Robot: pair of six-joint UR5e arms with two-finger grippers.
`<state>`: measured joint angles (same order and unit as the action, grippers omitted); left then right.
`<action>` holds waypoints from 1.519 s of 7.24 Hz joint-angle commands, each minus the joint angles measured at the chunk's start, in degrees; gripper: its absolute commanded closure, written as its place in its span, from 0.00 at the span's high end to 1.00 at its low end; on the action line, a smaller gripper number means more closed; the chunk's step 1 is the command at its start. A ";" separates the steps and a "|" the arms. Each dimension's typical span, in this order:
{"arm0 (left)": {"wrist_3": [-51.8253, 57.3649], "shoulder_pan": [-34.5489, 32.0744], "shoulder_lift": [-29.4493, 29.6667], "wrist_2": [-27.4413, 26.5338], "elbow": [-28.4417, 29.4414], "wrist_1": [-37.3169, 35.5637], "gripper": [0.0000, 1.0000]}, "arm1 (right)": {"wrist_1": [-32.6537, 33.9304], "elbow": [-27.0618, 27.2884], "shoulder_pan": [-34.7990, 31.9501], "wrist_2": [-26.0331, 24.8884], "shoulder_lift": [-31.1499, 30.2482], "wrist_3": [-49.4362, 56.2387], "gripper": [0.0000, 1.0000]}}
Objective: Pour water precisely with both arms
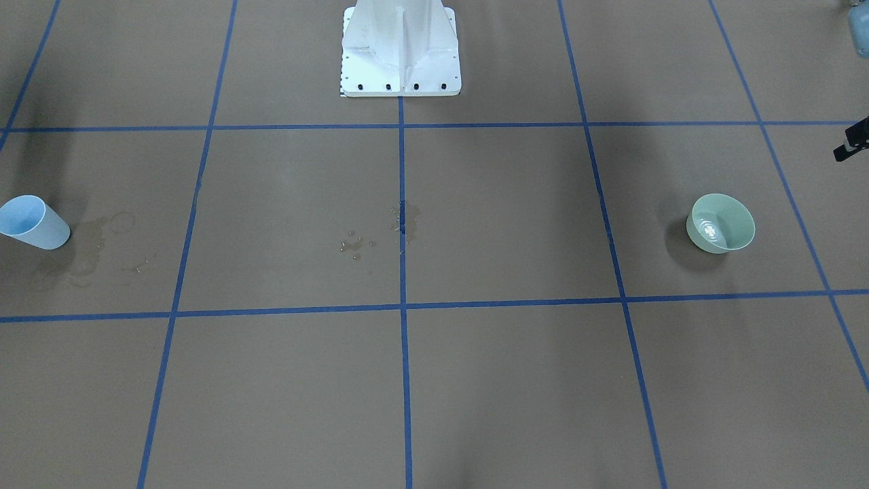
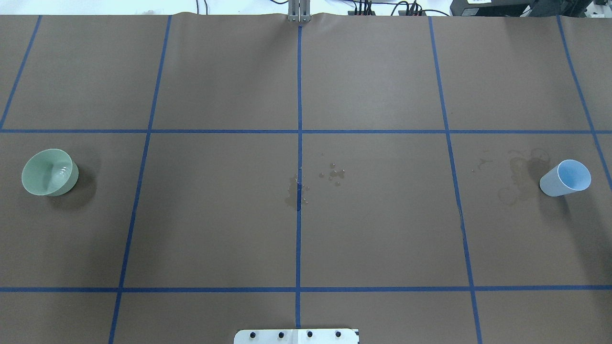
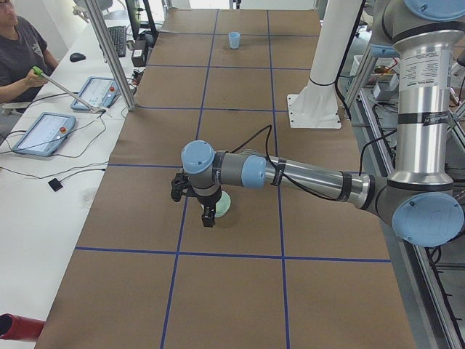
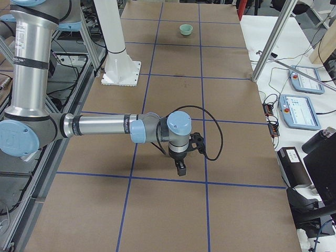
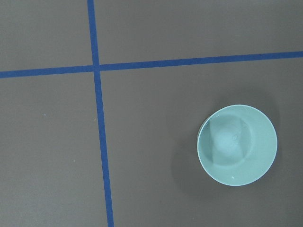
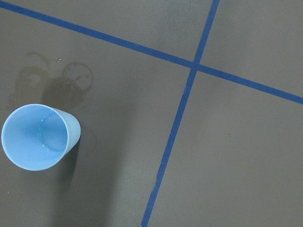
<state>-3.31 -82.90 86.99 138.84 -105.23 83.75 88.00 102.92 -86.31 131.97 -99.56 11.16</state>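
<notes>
Green bowl point(image 2: 49, 172): upright on brown-papered table point(image 2: 382, 229), at the robot's left end, inside one square of the blue tape grid point(image 2: 300, 95). Contents: water point(image 1: 709, 231), a small amount, showing as white glints and ripples at the bottom. Pale blue cup point(image 2: 565, 177): upright at the opposite, right end, well apart from the bowl; only faint glints low inside. Just beside the cup: ring-shaped stains point(image 2: 516, 177) on the paper. Near table centre: scattered droplets point(image 2: 334, 174) and a darker wet patch point(image 2: 294, 193) on the middle tape line. Left arm point(image 3: 312, 178): stretched out low over the table, left gripper point(image 3: 208, 217) pointing down above the bowl; width of opening impossible to tell from the side view. Right arm point(image 4: 100, 126): likewise stretched out, right gripper point(image 4: 180, 169) pointing down, cup below it toward the lower left of the wrist view; finger spread also impossible to tell. White pedestal point(image 1: 400, 51): bolted at the table's robot-side edge, on the centre line.
</notes>
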 commanded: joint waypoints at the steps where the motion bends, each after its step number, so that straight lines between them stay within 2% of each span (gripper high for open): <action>1: 0.15 0.02 0.11 -0.15 -0.50 0.10 1.00 | -0.29 -0.09 0.00 0.13 -0.19 0.00 1.00; 8: -0.20 -0.07 -0.51 -0.76 -0.59 0.27 1.00 | -0.38 -0.53 0.00 0.48 -0.20 -0.79 1.00; 11: -0.29 0.02 -0.42 -0.50 0.28 0.36 1.00 | -0.46 -0.88 0.00 3.46 -0.28 -0.79 1.00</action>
<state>-3.58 -82.92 86.64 138.30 -105.37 84.07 87.61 102.09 -86.31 134.17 -99.78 10.39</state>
